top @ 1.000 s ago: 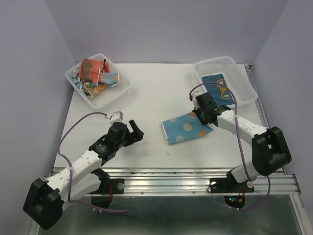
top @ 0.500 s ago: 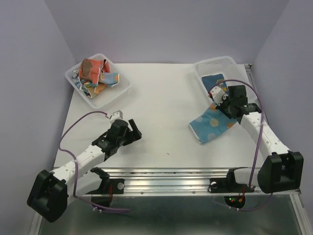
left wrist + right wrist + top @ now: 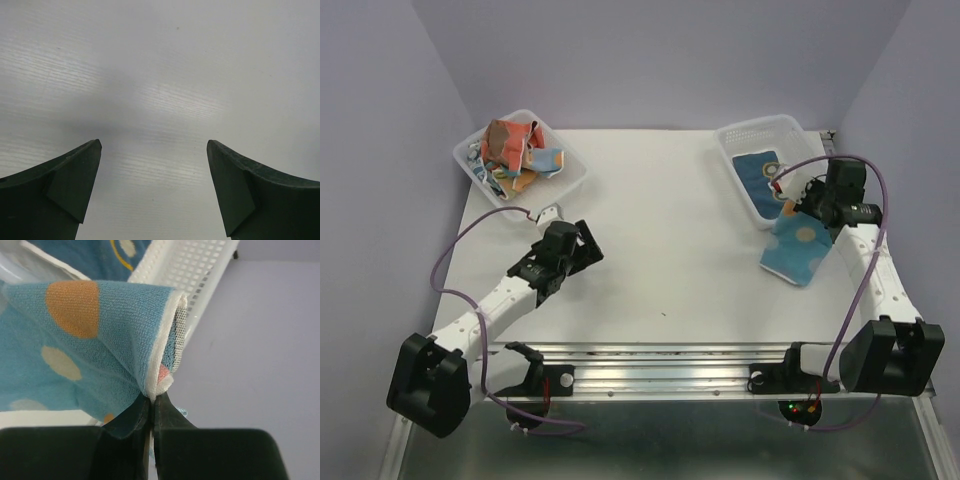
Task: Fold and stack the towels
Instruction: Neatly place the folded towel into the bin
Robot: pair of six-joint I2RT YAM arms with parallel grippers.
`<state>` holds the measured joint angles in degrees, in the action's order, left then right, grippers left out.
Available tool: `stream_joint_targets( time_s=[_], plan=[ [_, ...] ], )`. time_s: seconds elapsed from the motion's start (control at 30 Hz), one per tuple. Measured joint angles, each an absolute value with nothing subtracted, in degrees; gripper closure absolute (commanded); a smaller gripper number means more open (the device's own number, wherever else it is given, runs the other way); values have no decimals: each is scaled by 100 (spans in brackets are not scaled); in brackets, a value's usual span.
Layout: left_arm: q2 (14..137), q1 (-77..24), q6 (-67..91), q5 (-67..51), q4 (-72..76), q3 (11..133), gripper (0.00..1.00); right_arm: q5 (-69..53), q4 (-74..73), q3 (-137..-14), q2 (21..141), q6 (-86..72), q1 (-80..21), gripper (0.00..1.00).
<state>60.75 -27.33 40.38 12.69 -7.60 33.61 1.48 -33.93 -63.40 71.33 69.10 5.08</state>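
One folded blue towel [image 3: 760, 165] lies in the white perforated basket [image 3: 756, 129] at the bench's far right corner. The right gripper [image 3: 814, 205], jaws clamped on the edge of a folded teal towel with orange and pale dots [image 3: 798, 250], holds it just beside that basket at the right edge, probably for stacking. The left gripper [image 3: 587, 243] hovers spread wide, holding nothing, over the white bench [image 3: 670, 220] toward its left edge. A heap of crumpled bright towels [image 3: 515, 150] in the clear plastic basket [image 3: 570, 185] at the far left corner is unfolded, so most of the work remains.
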Motion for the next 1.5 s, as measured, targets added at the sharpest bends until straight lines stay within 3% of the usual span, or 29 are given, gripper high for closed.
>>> stream_joint_targets(
  time_s=[0.4, 0.67, 1.5],
  plan=[
    [6294, -2576, 4010, 1649, -1103, 3607, 1, 163, -1431, -6342, 7876, 7839, 598, 99],
    [6305, -2502, 4010, 1769, -1194, 3680, 1, -499, -497, -6377, 8353, 7714, 600, 99],
    [6943, -2200, 4016, 1898, -1365, 3841, 1, -1745, 825, -7166, 10213, 7146, 591, 99]
  ],
)
